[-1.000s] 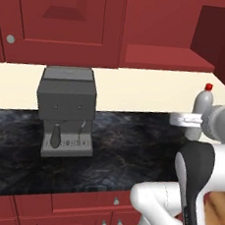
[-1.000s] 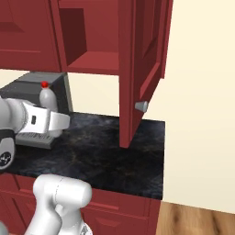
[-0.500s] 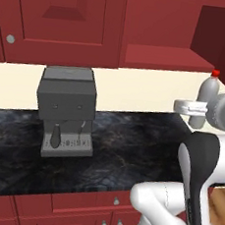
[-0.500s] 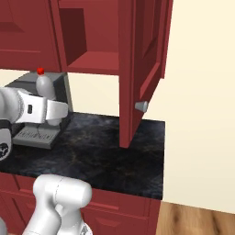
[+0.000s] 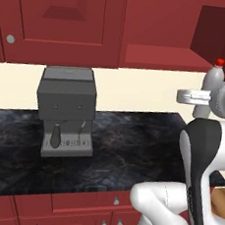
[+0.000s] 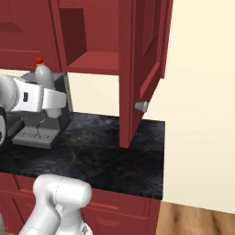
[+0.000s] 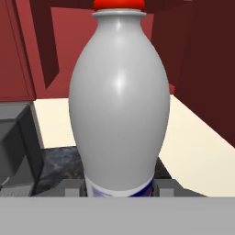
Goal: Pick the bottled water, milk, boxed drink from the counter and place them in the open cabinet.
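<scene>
Since a second ago the bottled water [image 5: 212,89] has risen higher above the tabletop [image 5: 130,146], upright, grasped low by the claw [image 7: 120,189], probably to clear the open cabinet [image 6: 98,62] shelf beside the coffee machine [image 5: 67,110].

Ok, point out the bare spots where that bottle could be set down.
Bare: the open cabinet shelf, and the counter between the coffee machine and the open cabinet door. Crowded: around the coffee machine.
</scene>
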